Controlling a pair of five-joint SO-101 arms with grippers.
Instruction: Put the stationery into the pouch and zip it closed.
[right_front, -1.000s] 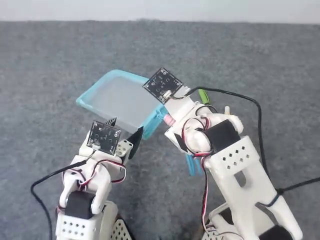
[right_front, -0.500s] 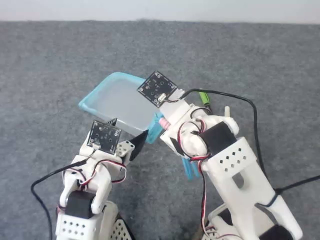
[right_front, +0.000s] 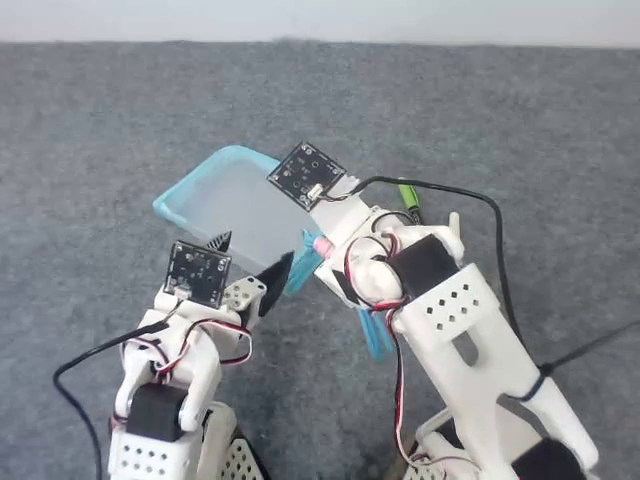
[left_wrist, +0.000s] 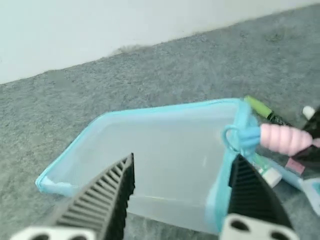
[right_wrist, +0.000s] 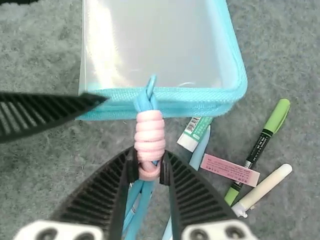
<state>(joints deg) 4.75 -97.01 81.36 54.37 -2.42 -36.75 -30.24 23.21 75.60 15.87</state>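
A translucent pouch (right_front: 240, 205) with a light blue zip edge lies on the grey carpet; it also shows in both wrist views (left_wrist: 165, 145) (right_wrist: 155, 45). My right gripper (right_wrist: 149, 167) is shut on the pink coiled zipper pull (right_wrist: 149, 132) at the pouch's near corner (right_front: 321, 245). My left gripper (left_wrist: 183, 160) is open, its fingers astride the pouch's near edge (right_front: 250, 257). Beside the pouch lie a green pen (right_wrist: 260, 142), a white marker (right_wrist: 262, 192), a pink eraser (right_wrist: 230, 170) and a light blue pen (right_wrist: 197, 145).
Grey carpet covers the table, with a white wall along its far edge. The right arm's black cable (right_front: 470, 200) loops over the stationery. One black finger of the left gripper (right_wrist: 45, 114) reaches across the right wrist view next to the pouch's edge.
The right gripper has shifted left with the pink pull in it, and the pouch's near corner followed. The left arm has moved slightly left.
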